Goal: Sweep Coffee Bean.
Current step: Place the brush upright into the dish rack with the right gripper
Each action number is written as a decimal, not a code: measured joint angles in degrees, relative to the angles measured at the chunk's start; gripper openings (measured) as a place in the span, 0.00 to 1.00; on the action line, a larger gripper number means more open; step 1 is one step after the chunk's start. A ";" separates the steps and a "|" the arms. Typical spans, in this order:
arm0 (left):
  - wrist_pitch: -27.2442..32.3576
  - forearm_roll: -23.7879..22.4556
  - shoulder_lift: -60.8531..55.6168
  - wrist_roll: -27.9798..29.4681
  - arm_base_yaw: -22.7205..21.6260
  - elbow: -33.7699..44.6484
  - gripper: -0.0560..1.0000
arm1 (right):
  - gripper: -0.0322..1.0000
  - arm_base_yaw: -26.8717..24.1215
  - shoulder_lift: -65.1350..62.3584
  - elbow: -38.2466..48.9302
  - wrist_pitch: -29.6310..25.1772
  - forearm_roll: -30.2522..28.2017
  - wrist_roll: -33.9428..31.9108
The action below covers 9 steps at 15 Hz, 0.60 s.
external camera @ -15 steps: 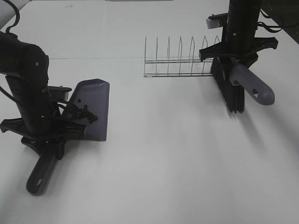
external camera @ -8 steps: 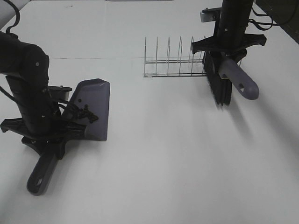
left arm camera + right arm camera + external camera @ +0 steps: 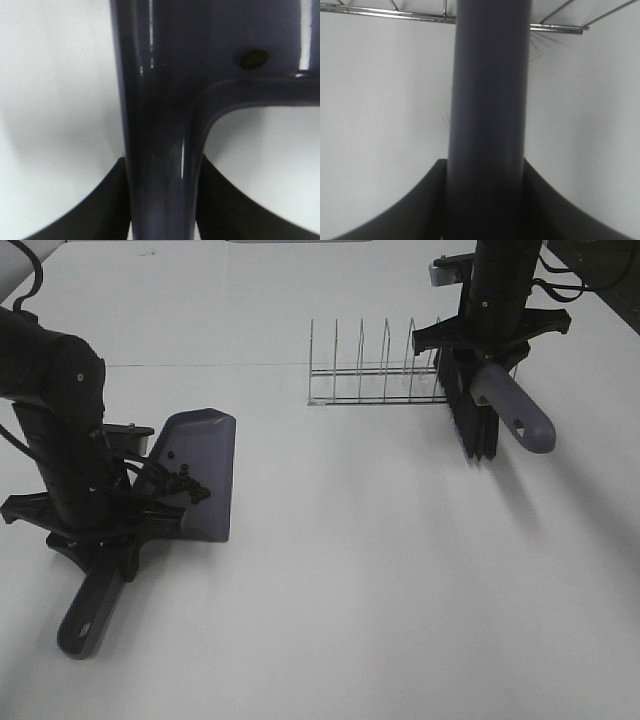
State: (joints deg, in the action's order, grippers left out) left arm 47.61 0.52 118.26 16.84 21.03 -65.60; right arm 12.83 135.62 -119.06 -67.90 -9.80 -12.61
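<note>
High exterior view over table (image 3: 380,580), left wrist close on dustpan handle (image 3: 160,165), right wrist close on brush handle (image 3: 487,110)

Dustpan (image 3: 205,452): glossy purple-grey, plain. Coffee beans (image 3: 186,483): dark brown-black. Brush (image 3: 512,412): purple-grey handle, black bristles; rack (image 3: 365,375): silver wire; robot arms (image 3: 60,420): matt black; worktop (image 3: 380,580): plain white, unpatterned.
</note>
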 joint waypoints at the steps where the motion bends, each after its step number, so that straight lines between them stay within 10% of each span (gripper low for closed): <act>1: 0.00 0.00 0.00 0.00 0.00 0.00 0.38 | 0.34 -0.23 0.06 0.00 0.69 0.06 0.00; 9: 0.00 0.06 0.00 -0.06 0.00 0.00 0.38 | 0.34 -1.03 0.57 0.00 8.02 2.41 0.00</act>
State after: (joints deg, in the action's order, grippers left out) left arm 47.61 0.57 118.26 16.79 21.03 -65.60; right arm 11.80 136.19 -119.06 -59.87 -7.39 -12.61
